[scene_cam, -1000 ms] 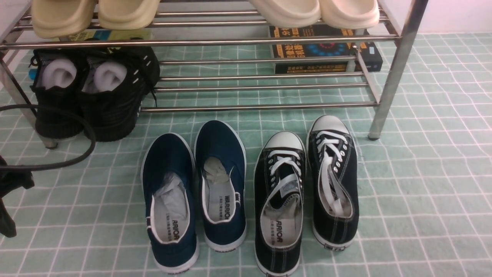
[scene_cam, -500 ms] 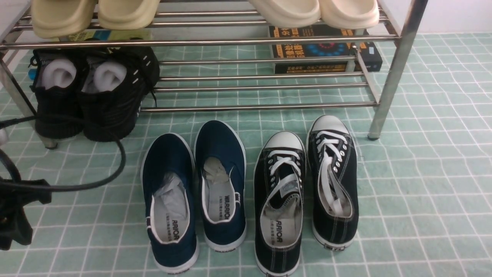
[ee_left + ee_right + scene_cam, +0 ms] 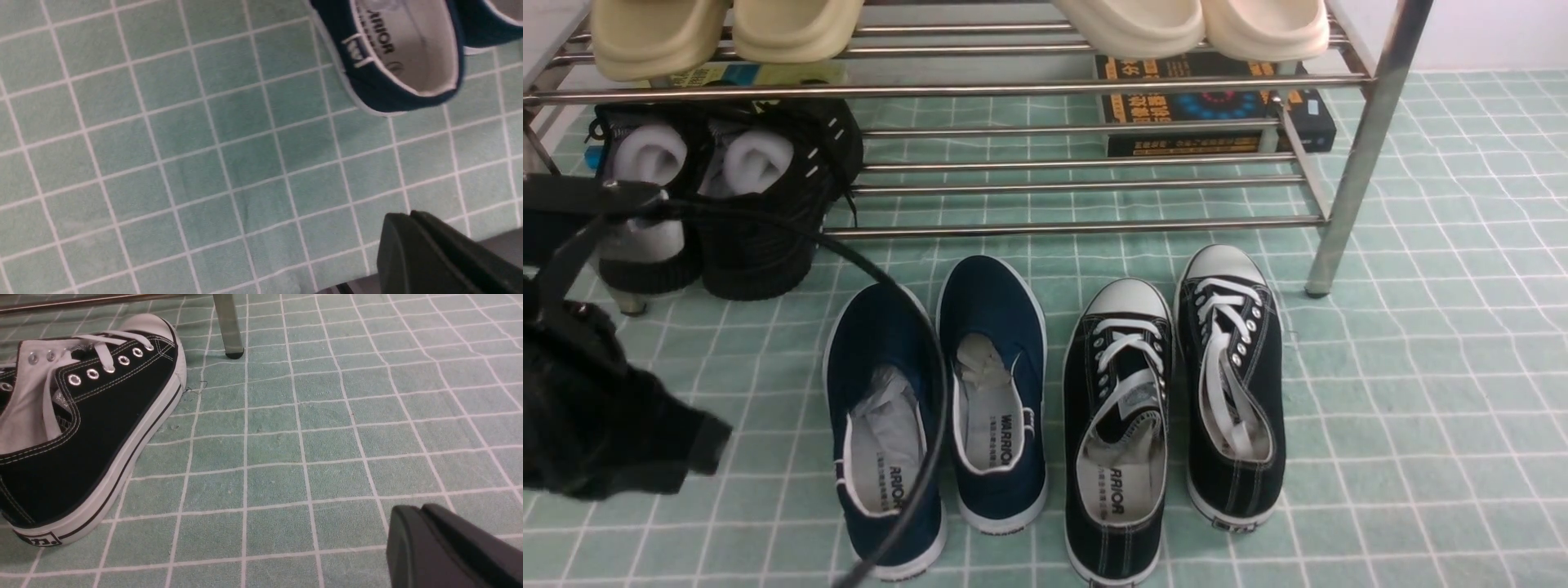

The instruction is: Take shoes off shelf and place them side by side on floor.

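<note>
The 2 navy shoes (image 3: pixel 935 408) sit side by side on the floor (image 3: pixel 1421 408), just before the shelf (image 3: pixel 1364 147), beside 2 black sneakers (image 3: pixel 1172 408). Open mat lies right of them. Each wrist view shows 2 fingers, shut together; neither the left gripper (image 3: pixel 441 257) nor right gripper (image 3: pixel 445 551) is parted.

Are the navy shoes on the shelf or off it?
Off. Both navy shoes stand upright, side by side on the floor, in front of the shelf, left of the black sneakers.

Front view looks forward and down at the shelf (image 3: pixel 947 88); both wrist views hang close over the floor (image 3: pixel 163 143).
</note>
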Motion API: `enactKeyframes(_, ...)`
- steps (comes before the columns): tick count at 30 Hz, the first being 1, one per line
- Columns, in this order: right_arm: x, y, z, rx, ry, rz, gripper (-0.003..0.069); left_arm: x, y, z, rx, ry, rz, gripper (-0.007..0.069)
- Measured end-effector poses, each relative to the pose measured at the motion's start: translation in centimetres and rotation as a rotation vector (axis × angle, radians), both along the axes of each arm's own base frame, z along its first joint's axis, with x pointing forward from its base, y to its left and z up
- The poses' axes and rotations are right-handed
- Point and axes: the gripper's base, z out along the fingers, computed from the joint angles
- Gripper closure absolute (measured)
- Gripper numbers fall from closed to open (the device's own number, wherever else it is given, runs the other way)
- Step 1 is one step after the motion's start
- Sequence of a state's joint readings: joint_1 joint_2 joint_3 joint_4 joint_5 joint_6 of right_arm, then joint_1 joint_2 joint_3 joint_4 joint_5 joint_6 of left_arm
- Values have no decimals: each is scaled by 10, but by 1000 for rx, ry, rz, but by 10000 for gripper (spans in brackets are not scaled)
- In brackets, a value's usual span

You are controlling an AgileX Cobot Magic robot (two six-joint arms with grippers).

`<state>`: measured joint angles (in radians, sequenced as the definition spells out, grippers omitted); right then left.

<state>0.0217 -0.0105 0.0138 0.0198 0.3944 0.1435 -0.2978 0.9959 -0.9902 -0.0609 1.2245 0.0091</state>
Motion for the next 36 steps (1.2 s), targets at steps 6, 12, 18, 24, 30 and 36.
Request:
enactKeyframes(6,0,0,0,0,0,0,611,-73,6,-8,-153,-139,-85,624)
enactKeyframes(12,0,0,0,0,0,0,600,-126,29,-25,-471,-794,-14,624)
enactKeyframes(18,0,0,0,0,0,0,589,-138,39,-40,-606,-1115,30,624)
enactKeyframes(24,0,0,0,0,0,0,582,-128,36,-50,-593,-1078,42,618)
enactKeyframes(30,0,0,0,0,-1,0,574,-123,34,-52,-581,-1047,44,611)
enactKeyframes(36,0,0,0,-1,-1,0,565,-119,35,-61,-493,-1054,20,606)
